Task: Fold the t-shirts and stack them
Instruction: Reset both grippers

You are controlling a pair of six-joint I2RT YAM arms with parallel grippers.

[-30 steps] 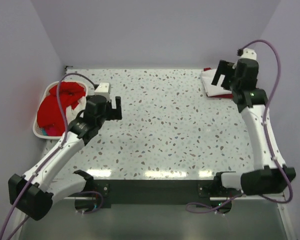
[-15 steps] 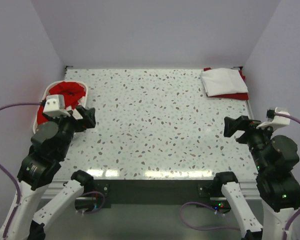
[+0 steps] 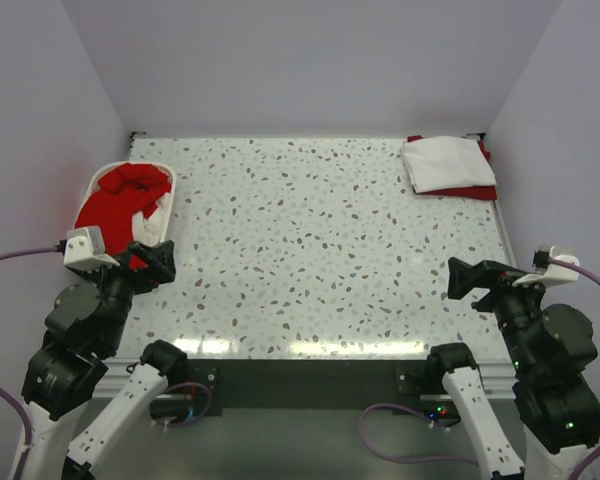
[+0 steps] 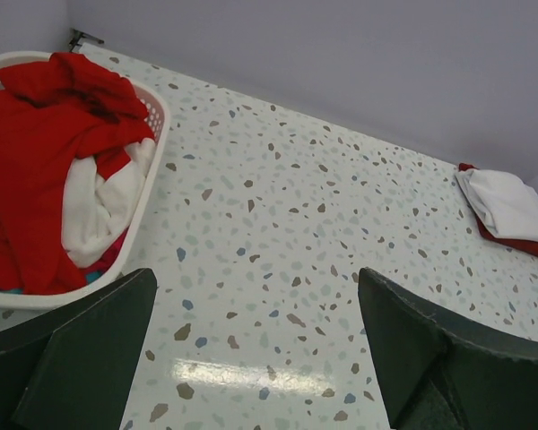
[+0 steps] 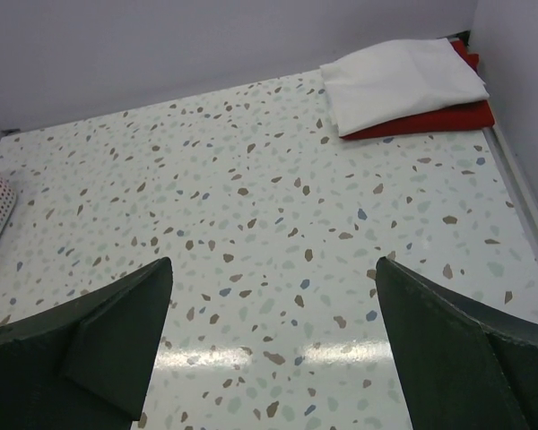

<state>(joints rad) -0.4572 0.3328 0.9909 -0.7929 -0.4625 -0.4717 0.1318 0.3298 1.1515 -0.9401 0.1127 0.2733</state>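
Observation:
A folded white t-shirt [image 3: 442,163] lies on a folded red t-shirt [image 3: 475,191] at the table's far right corner; the stack also shows in the right wrist view [image 5: 399,82] and the left wrist view [image 4: 511,204]. Unfolded red t-shirts [image 3: 115,200] and some white cloth [image 4: 103,202] lie heaped in the white basket [image 3: 167,208] at the far left. My left gripper [image 3: 152,262] is open and empty, raised near the front left, just in front of the basket. My right gripper [image 3: 477,278] is open and empty, raised near the front right.
The speckled table [image 3: 310,240] lies between the basket and the stack. Walls close in the left, back and right sides. A metal rail [image 5: 520,188] runs along the table's right edge.
Both arms have pulled back from the far side to the near edge. The left gripper moved from the right of the basket to just in front of it, the right gripper away from the folded stack. Both stayed open and empty.

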